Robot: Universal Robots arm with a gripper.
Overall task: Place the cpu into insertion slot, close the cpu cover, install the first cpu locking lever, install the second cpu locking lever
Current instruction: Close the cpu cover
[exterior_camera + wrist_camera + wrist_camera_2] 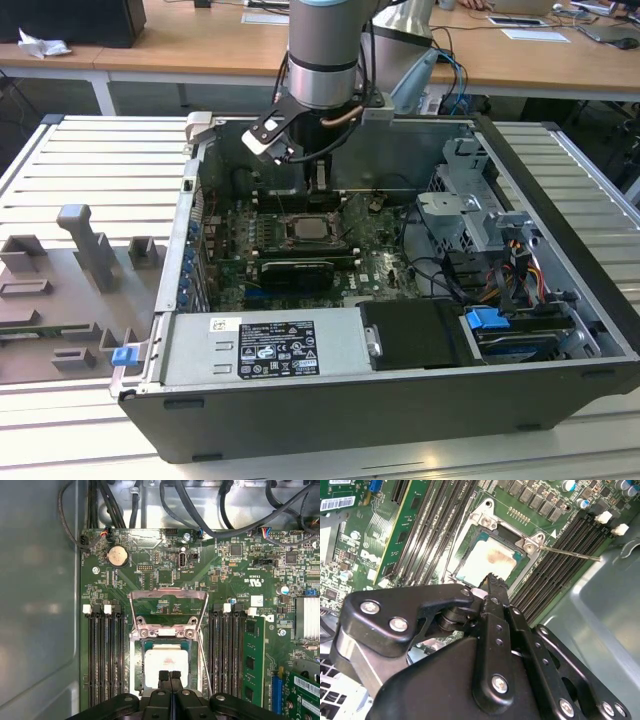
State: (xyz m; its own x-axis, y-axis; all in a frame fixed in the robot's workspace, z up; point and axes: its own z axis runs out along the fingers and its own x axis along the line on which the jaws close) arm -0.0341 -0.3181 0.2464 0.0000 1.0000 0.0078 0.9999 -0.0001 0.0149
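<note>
The cpu (166, 662), a pale square chip with a brownish smudge on its face (487, 560), lies flat in the insertion slot (136, 662) on the green board. In the first wrist view the cpu cover (167, 595), a thin silver frame, looks tilted up from its hinged edge, and the board shows through its cut-out. A thin metal lever rod (570, 554) sticks out sideways from the socket. My gripper (170, 676) hangs just above the cpu's near edge, its black fingers (492, 580) pressed together with nothing between them. In the exterior view the gripper (320, 185) reaches down into the open computer case.
Long black memory slots (102, 655) flank the socket, and a green memory module (252, 660) sits in one. The case's grey wall (40, 605) stands close by. Cables (200, 510) run along the board's edge. A drive cage (480, 215), a power supply (265, 345) and a grey fixture (85, 245) stand nearby.
</note>
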